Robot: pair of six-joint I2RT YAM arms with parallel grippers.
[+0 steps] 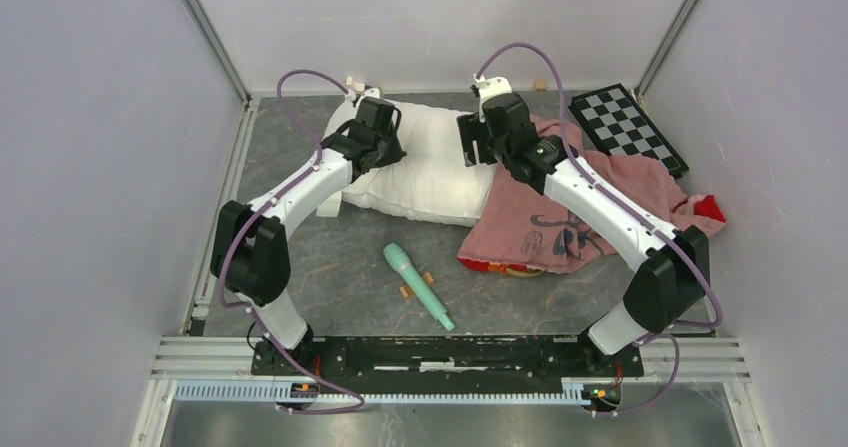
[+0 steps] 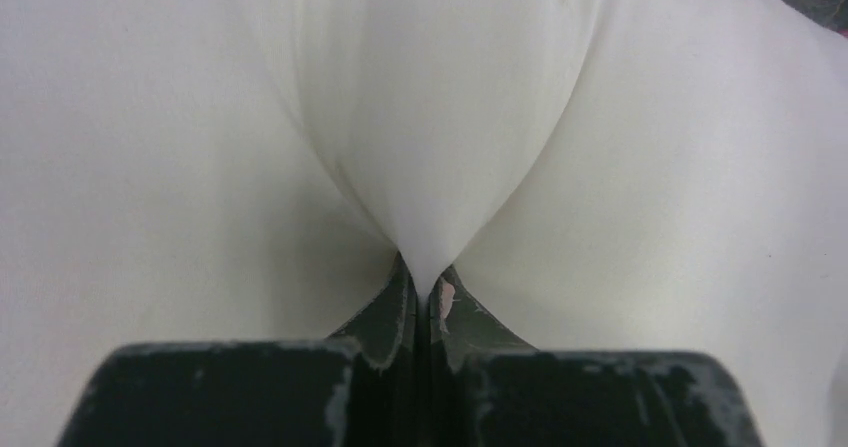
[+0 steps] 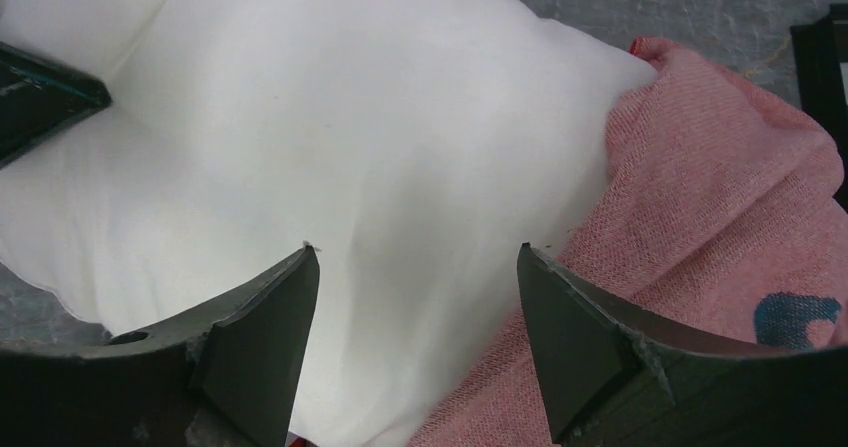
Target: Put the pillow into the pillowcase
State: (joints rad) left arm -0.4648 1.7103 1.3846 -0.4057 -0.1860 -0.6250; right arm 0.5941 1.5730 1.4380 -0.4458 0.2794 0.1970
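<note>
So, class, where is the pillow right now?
In the top view the pillow lies at the far middle of the table, its right end touching the pillowcase. The left end effector pinches its cover.

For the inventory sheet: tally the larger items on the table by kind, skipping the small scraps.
Bedding: 2, the pillow and the pillowcase
Game boards: 1, the checkerboard
Microphones: 1, the green microphone
Total: 4
</note>
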